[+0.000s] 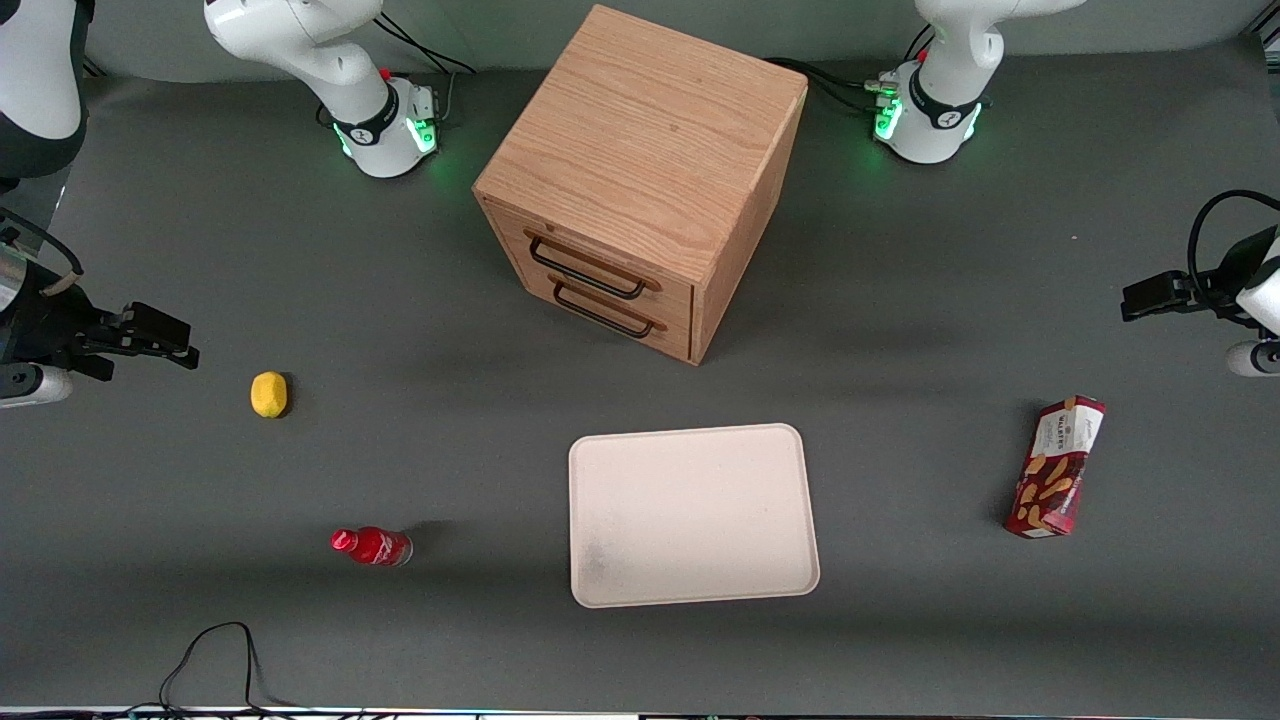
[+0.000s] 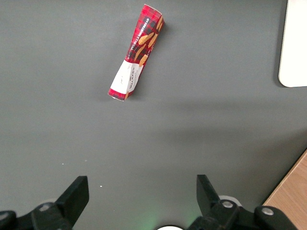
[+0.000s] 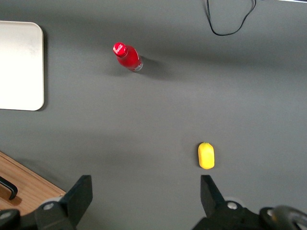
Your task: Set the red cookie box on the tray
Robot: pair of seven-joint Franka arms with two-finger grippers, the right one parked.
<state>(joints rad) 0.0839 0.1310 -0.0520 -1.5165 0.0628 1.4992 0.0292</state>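
- Wide open and holding nothing, the left arm's tool [image 2: 140, 191] hangs above bare grey desk [image 1: 900, 620] at the working arm's end, its two black fingers [image 2: 76, 191] spread far apart.
- From the front, that tool [image 1: 1150, 297] sits high over the desk edge, farther from the front camera than the red cookie box [image 1: 1056, 467] and well apart from it.
- Lying flat on the desk, the red cookie box [image 2: 135, 52] has its white label end turned toward the tool and its biscuit-printed end pointing away; nothing touches it.
- Nearer the middle of the desk is the cream tray [image 1: 692, 515], flat and bare, well apart from the box; one rounded corner of the tray [image 2: 293, 48] shows from the wrist.
- Farther from the front camera than the tray stands a wooden drawer cabinet [image 1: 640, 180], set at an angle, both drawers shut with dark handles.
- Toward the parked arm's end are a lemon [image 1: 268, 394] and a small red bottle [image 1: 372, 546], the bottle nearer the front camera.
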